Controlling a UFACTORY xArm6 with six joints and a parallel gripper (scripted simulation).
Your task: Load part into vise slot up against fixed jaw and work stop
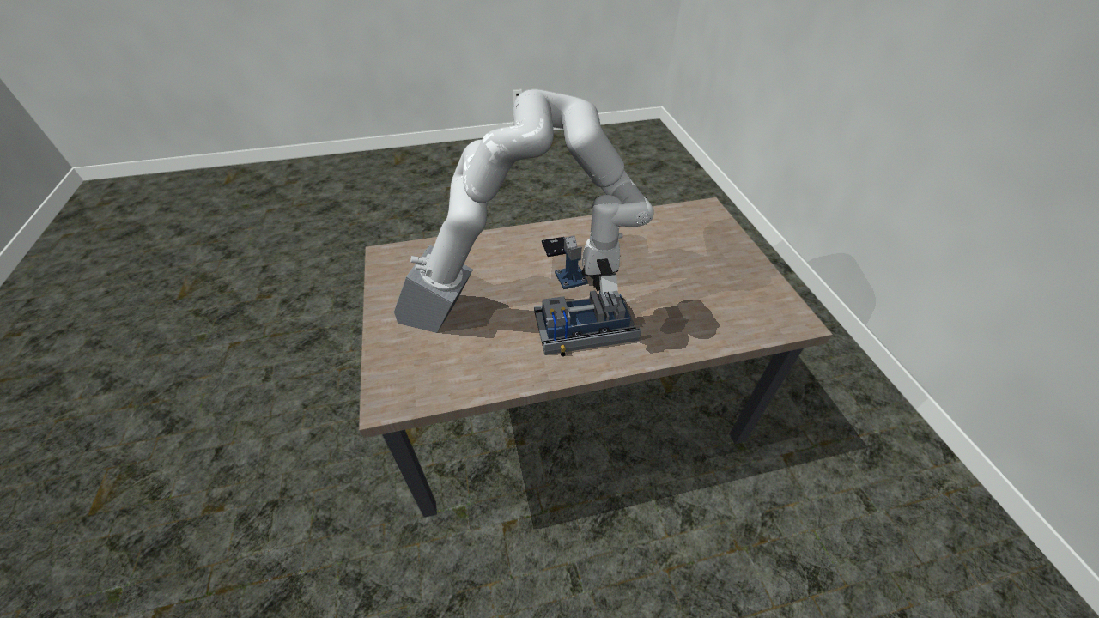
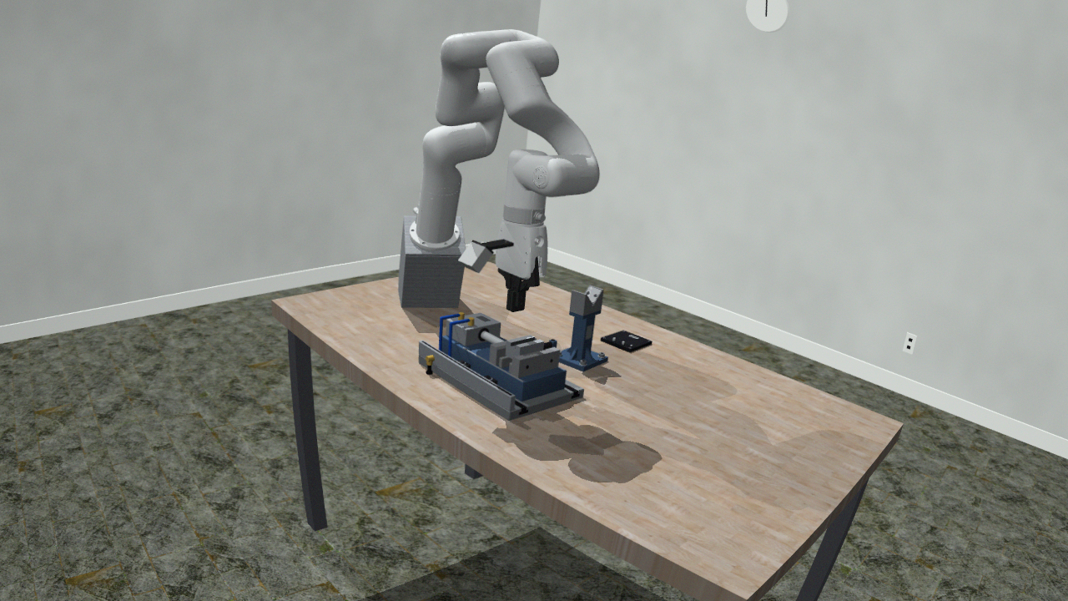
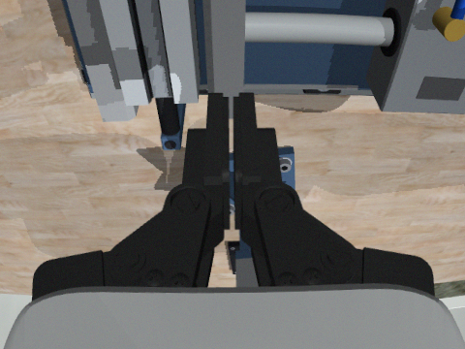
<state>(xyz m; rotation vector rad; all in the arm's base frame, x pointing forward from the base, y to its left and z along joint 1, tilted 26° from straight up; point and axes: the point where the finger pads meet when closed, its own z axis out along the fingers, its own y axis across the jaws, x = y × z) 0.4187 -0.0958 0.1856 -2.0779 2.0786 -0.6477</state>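
The part (image 3: 149,39), a grey block with a dark slot facing up, lies in the vise (image 2: 500,366) between the jaws. Its long side is next to the fixed jaw (image 3: 80,26) on the left of the wrist view. Its near end is at the black work stop rod (image 3: 167,119); I cannot tell if they touch. The moving jaw (image 3: 223,14) stands apart from the part, on the cylinder rod (image 3: 317,27). My gripper (image 3: 231,122) (image 2: 516,302) is shut and empty, in the air above the vise's far edge, touching nothing.
The black infeed plate (image 2: 626,341) lies bare on the table behind the blue V-block stand (image 2: 586,329). The air cylinder (image 3: 420,33) with blue hoses is at the vise's other end. The arm's grey base block (image 2: 429,272) is at the table's far corner.
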